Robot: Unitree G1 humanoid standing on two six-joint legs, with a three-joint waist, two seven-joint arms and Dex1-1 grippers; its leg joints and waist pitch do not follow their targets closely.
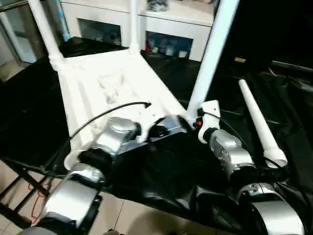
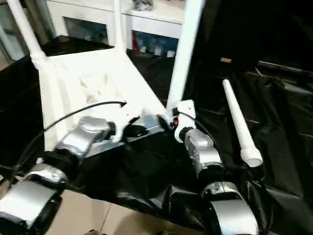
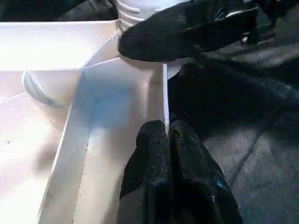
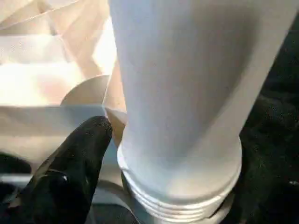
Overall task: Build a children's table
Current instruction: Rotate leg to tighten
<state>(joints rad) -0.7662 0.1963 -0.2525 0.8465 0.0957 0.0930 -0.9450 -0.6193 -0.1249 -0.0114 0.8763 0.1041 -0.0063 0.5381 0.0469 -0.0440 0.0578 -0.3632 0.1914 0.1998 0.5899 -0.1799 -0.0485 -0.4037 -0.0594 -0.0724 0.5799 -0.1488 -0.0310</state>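
The white table top (image 1: 112, 88) lies upside down on the black cloth, ribbed underside up. Three white legs stand in its corner sockets: one far left (image 1: 44, 27), one at the back (image 1: 133, 24), one at the near right corner (image 1: 210, 54). My right gripper (image 1: 196, 122) is shut around the base of that near leg (image 4: 187, 93), one black finger (image 4: 79, 163) pressed beside its threaded collar. Just left of that corner, my left gripper (image 3: 167, 128) is shut on the top's thin rim wall (image 3: 164, 88). A fourth leg (image 1: 259, 122) lies loose on the cloth at the right.
A white cabinet with glass-fronted compartments (image 1: 171, 29) stands behind the work table. Black cloth (image 1: 161, 171) covers the work table, whose front edge runs under my forearms with tiled floor (image 1: 137, 215) below. A black cable (image 1: 98, 117) arcs over the table top.
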